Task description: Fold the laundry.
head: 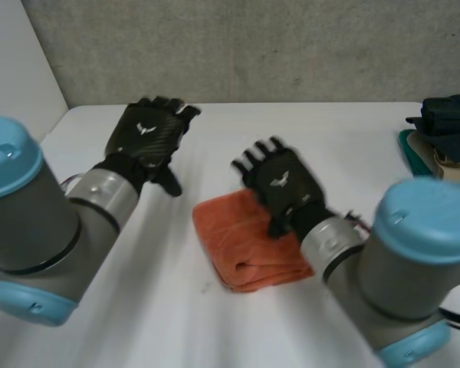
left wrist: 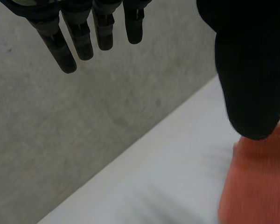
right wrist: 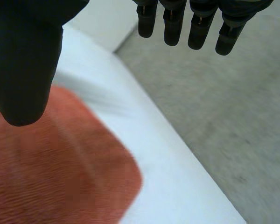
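Left arm (head: 31,222): we see it to the left of the orange cloth (head: 241,245), its grey joint and light-blue caps nearer to us than the cloth.
Left hand (head: 147,136): it is left of the orange cloth and farther back, clearly apart from it, above a bare part of the table (head: 161,314).
Left hand, state: relaxed and empty. In the left wrist view we see its fingers (left wrist: 67,46) straight and side by side, and the thumb (left wrist: 252,79) well apart from them with nothing between. One edge of the orange cloth shows just past the thumb tip.
Orange cloth: folded into a compact, roughly square bundle, it lies flat on the white table between the two arms. Its layers show as a rounded fold along the edge nearest us.
Right hand (head: 280,182): it is over the far right part of the orange cloth, fingertips reaching past the cloth's far edge. The palm is above the cloth, not touching it.
Right hand, state: spread and holding nothing. In the right wrist view we see straight fingers (right wrist: 177,23) set apart from the thumb (right wrist: 25,65), with the orange cloth under the palm and thumb.
Right arm (head: 406,261): it comes in from the right of the orange cloth, and its wrist covers the cloth's right edge.
Pile of clothes (head: 448,126): it is well to the right of the orange cloth at the table's edge, with dark garments on top of teal and beige pieces.
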